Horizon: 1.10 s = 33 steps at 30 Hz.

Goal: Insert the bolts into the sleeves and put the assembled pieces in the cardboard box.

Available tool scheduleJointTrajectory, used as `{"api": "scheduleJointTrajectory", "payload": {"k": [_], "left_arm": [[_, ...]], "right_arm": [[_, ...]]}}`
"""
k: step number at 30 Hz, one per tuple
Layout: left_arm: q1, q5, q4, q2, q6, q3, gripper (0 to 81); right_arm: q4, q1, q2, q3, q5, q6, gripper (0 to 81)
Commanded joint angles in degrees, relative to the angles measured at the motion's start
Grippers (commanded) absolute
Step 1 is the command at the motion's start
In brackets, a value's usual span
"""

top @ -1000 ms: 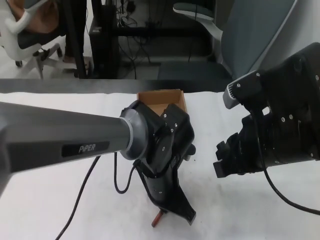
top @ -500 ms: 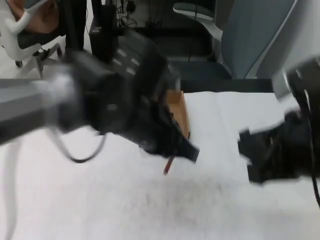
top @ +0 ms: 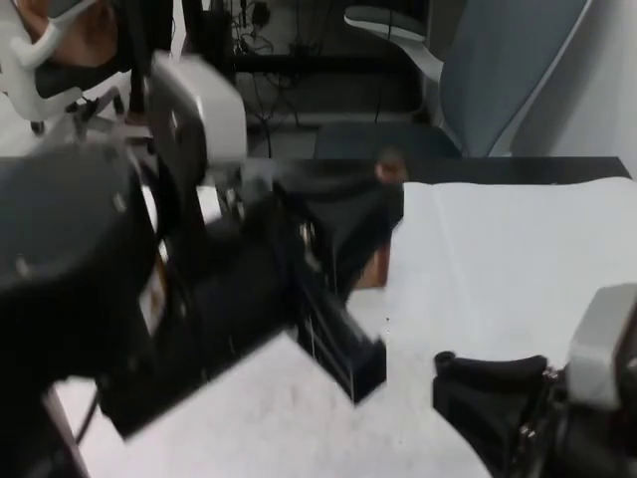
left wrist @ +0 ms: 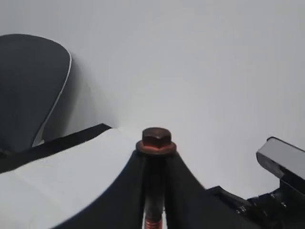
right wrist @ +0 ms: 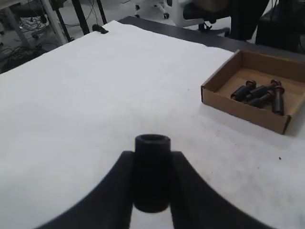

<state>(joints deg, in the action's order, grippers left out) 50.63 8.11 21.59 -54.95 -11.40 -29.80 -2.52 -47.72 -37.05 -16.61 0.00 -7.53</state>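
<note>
A copper-coloured bolt [left wrist: 156, 141] with a hex head stands upright between my left gripper's [left wrist: 155, 162] fingers, which are shut on its shank. In the high view this arm is lifted close to the camera, with the bolt's head [top: 388, 167] at its tip. My right gripper [right wrist: 152, 164] is shut on a short black sleeve [right wrist: 152, 174], its open end facing up. In the high view the right arm [top: 518, 408] sits low at the near right. The cardboard box [right wrist: 224, 98] lies on the white cloth and holds several assembled pieces [right wrist: 259, 92].
The left arm's body [top: 149, 299] hides most of the bench's left half and nearly all of the cardboard box [top: 376, 267]. White cloth [top: 508, 259] covers the bench, bare at the right. Office chairs stand beyond the far edge.
The left arm has risen off the bench with the bolt and swung up close to the camera. The right arm has dropped back toward the near right corner.
</note>
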Motion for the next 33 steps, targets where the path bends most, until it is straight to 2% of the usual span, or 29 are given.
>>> {"api": "scheduleJointTrajectory", "payload": {"k": [1, 7, 14, 33], "left_arm": [[0.7, -2.2, 2.1, -0.7, -3.1, 1.2, 1.8], [0.8, -7.0, 8.3, -2.7, -5.3, 1.2, 1.8], [0.8, -9.2, 9.1, -4.2, -5.3, 1.2, 1.8], [0.8, -6.2, 9.2, -4.2, -5.3, 1.5, 1.8]], "right_arm": [[8.5, -1.2, -3.5, 0.3, 0.5, 1.7, 0.6], [24.3, -1.5, -13.0, 0.5, 0.5, 1.0, 0.6], [39.8, -1.5, -21.2, 0.5, -6.4, 1.0, 0.6], [39.7, -1.4, -21.5, 0.5, -4.8, 1.0, 0.6]]}}
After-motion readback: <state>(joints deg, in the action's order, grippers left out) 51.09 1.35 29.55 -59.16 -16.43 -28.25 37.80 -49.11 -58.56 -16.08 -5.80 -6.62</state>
